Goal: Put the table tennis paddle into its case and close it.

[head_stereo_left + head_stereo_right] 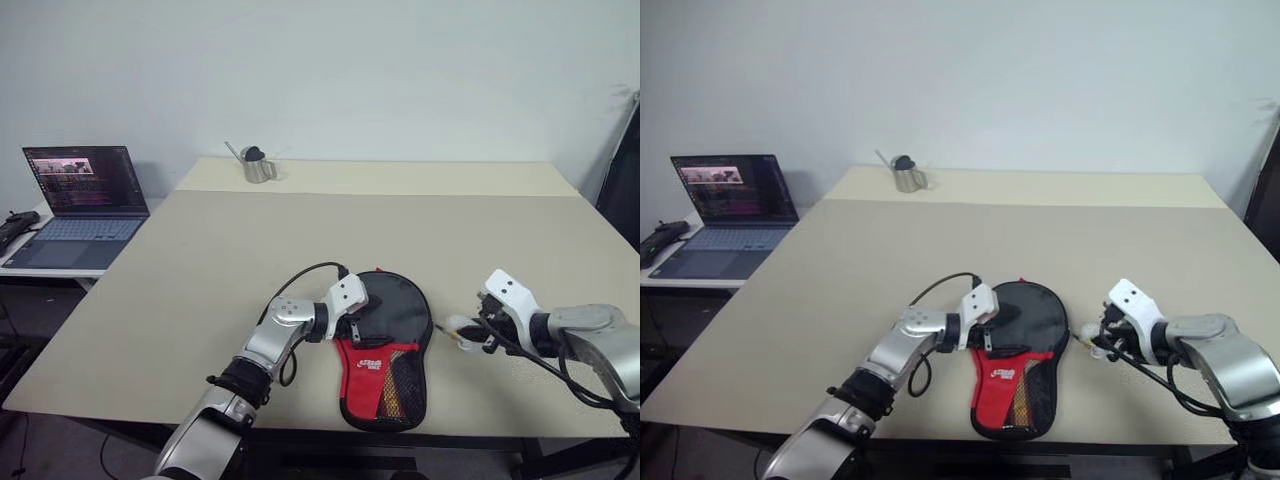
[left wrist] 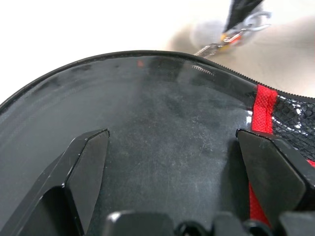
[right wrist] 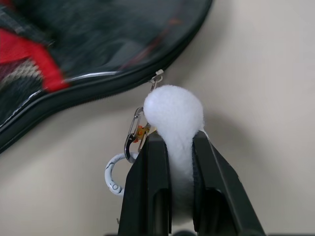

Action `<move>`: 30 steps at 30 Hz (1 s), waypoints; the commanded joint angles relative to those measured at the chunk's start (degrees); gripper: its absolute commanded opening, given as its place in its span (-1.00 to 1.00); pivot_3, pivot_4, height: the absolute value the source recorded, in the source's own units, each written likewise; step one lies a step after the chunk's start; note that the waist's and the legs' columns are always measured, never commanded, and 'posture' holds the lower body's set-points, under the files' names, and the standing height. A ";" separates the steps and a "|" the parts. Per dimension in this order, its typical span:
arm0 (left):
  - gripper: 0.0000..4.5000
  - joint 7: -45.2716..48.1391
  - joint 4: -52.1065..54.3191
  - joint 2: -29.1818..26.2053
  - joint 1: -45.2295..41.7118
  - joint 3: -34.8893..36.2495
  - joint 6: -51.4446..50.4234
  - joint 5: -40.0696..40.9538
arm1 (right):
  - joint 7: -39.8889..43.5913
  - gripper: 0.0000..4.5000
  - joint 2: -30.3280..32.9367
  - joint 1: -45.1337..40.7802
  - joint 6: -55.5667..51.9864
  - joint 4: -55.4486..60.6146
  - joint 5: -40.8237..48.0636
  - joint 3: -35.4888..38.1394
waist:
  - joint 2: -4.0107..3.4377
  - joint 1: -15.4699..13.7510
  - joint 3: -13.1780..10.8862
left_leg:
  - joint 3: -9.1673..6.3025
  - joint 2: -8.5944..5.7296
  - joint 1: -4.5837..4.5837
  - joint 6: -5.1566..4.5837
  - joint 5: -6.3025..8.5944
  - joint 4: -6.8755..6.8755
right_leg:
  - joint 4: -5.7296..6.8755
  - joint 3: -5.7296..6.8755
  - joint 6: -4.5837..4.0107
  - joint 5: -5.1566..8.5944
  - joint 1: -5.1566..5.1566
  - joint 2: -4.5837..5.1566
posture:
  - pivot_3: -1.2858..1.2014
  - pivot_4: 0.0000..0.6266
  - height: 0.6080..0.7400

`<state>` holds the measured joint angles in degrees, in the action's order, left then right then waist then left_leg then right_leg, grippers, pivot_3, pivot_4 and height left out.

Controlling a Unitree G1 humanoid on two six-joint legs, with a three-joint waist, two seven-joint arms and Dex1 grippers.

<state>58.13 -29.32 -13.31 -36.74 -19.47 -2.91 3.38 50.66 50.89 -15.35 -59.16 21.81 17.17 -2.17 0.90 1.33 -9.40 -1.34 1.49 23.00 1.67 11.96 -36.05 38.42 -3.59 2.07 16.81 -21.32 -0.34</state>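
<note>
Black-edged case (image 1: 392, 330) — bare table (image 1: 250, 250) around.

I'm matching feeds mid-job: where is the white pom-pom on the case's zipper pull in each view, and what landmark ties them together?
Left eye view: white pom-pom, pinched in the right gripper, just right of the case.
Right eye view: same spot, right of the case.
Left wrist view: blurred pale blob beyond the case's edge.
Right wrist view: centre, between the black fingers.
Shared landmark: the case's black zipped edge.
</note>
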 commanded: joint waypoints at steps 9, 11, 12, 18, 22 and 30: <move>1.00 -0.16 -4.50 1.74 1.82 -4.34 -0.62 -5.07 | 6.44 -0.96 8.29 10.72 1.51 11.09 8.39 3.48 | 0.04 -1.17 0.06 | 0.01 -0.06 0.13 0.07 0.08 0.09 | -0.55 0.07 0.27 0.00 0.16 0.30 | 0.03 -0.52 1.00; 1.00 -0.20 -4.62 2.07 1.76 -4.37 -0.59 -5.22 | 6.99 -0.97 9.12 12.29 1.90 12.26 9.47 3.77 | 0.03 -1.43 0.07 | 0.01 -0.10 0.17 0.10 0.13 0.08 | -0.60 0.08 0.36 0.06 0.16 0.36 | 0.03 -0.52 1.00; 1.00 -0.19 -4.61 2.19 1.77 -4.40 -0.59 -5.25 | 7.21 -0.97 9.46 12.96 1.98 12.80 10.00 3.89 | 0.05 -1.50 0.09 | 0.00 -0.12 0.20 0.11 0.15 0.08 | -0.63 0.09 0.40 0.08 0.16 0.38 | 0.03 -0.52 1.00; 1.00 -0.22 -4.42 2.52 2.05 -4.63 -0.58 -5.39 | 8.33 -0.97 11.44 16.13 3.26 15.29 12.70 4.53 | 0.06 -1.95 0.11 | -0.03 -0.24 0.31 0.10 0.23 0.06 | -0.71 0.13 0.53 0.17 0.16 0.52 | 0.03 -0.52 1.00; 1.00 -0.31 -4.42 2.67 2.10 -4.69 -0.59 -5.55 | 8.64 -0.97 12.40 18.42 3.93 17.04 14.13 4.81 | 0.08 -2.21 0.13 | -0.07 -0.31 0.36 0.11 0.27 0.06 | -0.73 0.16 0.59 0.22 0.15 0.58 | 0.03 -0.52 1.00; 1.00 -0.40 -4.59 3.24 1.94 -4.91 -0.50 -5.85 | 9.19 -0.97 13.79 25.22 4.40 22.64 17.05 6.06 | 0.27 -2.29 0.26 | -0.13 -0.70 0.36 0.10 0.31 0.04 | -0.72 0.16 0.65 0.26 0.16 0.65 | 0.03 -0.52 1.00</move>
<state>58.00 -29.74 -9.74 -36.91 -20.80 -1.92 1.56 58.18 63.63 9.25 -54.85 41.65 32.26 2.77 1.17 -0.95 -9.14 -1.46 0.79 23.36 1.77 12.27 -36.02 37.70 -3.43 2.72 17.07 -21.15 0.31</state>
